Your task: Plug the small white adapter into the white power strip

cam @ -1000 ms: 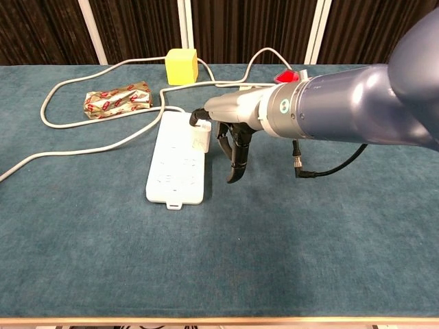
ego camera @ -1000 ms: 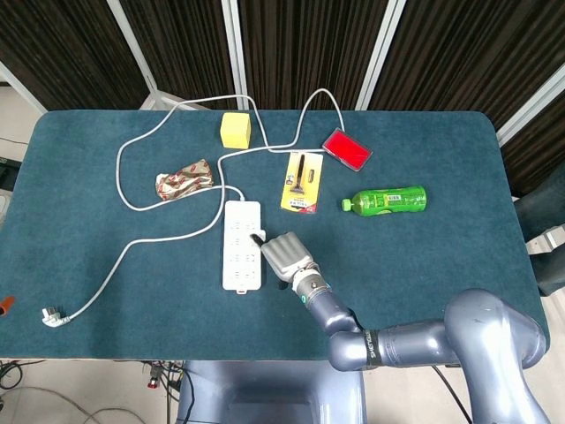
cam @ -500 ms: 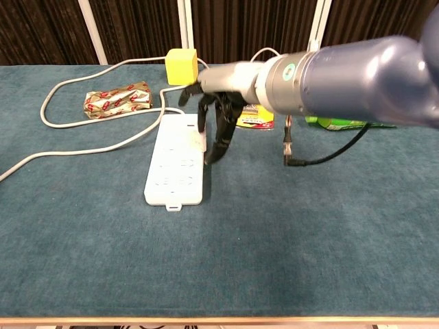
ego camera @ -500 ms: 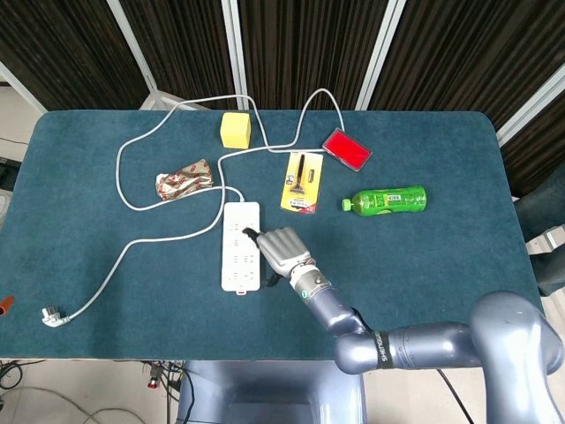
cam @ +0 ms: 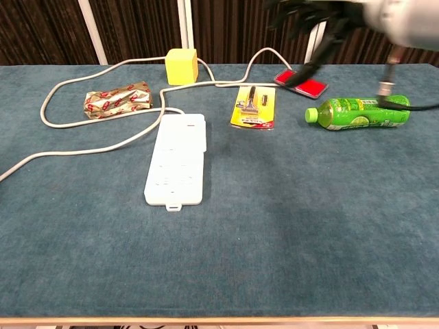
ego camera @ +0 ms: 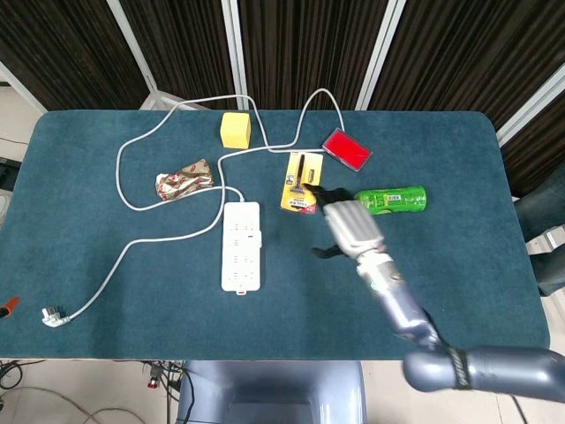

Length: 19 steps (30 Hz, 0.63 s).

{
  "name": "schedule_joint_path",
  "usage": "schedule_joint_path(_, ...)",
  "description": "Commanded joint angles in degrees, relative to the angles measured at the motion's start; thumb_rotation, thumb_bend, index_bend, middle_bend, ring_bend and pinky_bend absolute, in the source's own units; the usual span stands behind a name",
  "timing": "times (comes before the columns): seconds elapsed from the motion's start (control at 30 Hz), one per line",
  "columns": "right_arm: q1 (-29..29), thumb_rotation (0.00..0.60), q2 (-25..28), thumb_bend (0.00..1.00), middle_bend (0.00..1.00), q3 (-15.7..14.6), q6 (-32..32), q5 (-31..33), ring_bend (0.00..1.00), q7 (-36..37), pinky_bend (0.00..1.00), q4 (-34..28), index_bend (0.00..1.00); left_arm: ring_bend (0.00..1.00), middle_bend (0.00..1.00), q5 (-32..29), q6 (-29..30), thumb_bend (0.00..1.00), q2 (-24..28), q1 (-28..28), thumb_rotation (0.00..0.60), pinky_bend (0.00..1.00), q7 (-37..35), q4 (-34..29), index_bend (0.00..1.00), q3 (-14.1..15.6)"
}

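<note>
The fingers (cam: 317,49) of the right hand (ego camera: 350,226) hang dark, apart and a little curled with nothing between them, raised above the table (ego camera: 441,291) between the power strip (ego camera: 241,245) and the green bottle (ego camera: 390,200); in the chest view the hand shows only at the top edge, over the red case (cam: 302,83). Near the front left edge of the table lies the loose plug (ego camera: 53,315) of a grey cable (ego camera: 124,256), which runs up towards the strip. The white power strip lies flat, lengthwise, left of the table's middle, and the small white adapter (ego camera: 257,238) sits on its right side about halfway along; whether it is fully seated in a socket I cannot tell. Beyond the strip and to the left lies a crumpled snack wrapper (ego camera: 184,179), just beside a loop of cable. To the right of the strip a yellow blister pack (ego camera: 302,183) with a dark razor-like tool lies flat, and the green bottle lies on its side further right, its cap pointing left. Further back the red case lies by the cable, and a yellow cube (ego camera: 235,130) stands near the far edge. The left hand shows in neither view.
</note>
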Motion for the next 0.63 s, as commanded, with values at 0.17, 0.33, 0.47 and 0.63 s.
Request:
schedule_joint_path(0.17,-26.6,0.6,3.3,0.21,0.14,-17.6,28.0,-25.4,0.19,5.4,0.13,5.3,0.04,0.0,0.0,0.9,0.7,0.08,-0.6,-0.1,0.6,0.0,0.5,0.2,0.18,0.2)
schedule_joint_path(0.33,-34.7,0.6,-0.9,0.21,0.14,-20.5,35.2,-31.6,0.18,9.3,0.13,16.0,0.04,0.0,0.0,2.3,0.7,0.08,-1.2,-0.5,0.6,0.0,0.6,0.9,0.18,0.5)
schedule_joint_path(0.47,-38.1,0.6,-2.1,0.21,0.14,-20.5,37.6,-34.4,0.18,9.1,0.13,21.1,0.05,0.0,0.0,2.3,-0.4,0.08,-1.8,-1.1,0.6,0.0,0.5,2.0,0.18,0.5)
schedule_joint_path(0.63,-40.1,0.6,-2.7,0.21,0.14,-19.7,38.4,-37.2,0.18,9.8,0.13,24.1,0.07,0.0,0.0,2.7,-0.7,0.08,-2.3,-1.7,0.6,0.0,-0.2,3.0,0.18,0.4)
